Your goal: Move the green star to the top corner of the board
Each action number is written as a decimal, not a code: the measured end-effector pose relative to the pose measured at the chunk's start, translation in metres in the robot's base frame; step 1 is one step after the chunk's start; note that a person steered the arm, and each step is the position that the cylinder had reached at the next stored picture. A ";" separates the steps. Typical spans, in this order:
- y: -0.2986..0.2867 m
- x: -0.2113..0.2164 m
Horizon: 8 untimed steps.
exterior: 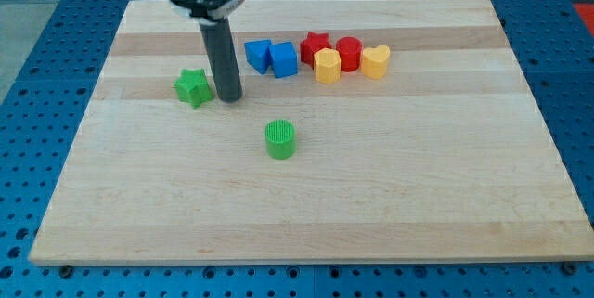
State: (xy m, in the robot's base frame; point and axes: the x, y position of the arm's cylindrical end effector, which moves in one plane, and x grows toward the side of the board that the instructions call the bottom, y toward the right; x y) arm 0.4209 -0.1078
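The green star (193,86) lies on the wooden board (306,196), left of centre in the upper half. My tip (229,97) rests on the board just to the star's right, a small gap apart or barely touching. The dark rod rises from the tip to the arm's head at the view's top.
A green cylinder (280,139) stands below and right of the tip. To the right of the rod sit two blue blocks (271,57), then a red star (316,45), a yellow block (327,66), a red cylinder (349,53) and a yellow heart (375,60).
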 end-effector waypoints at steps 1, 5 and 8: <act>-0.001 0.025; -0.070 -0.042; -0.102 -0.131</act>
State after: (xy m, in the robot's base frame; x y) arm 0.2902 -0.2097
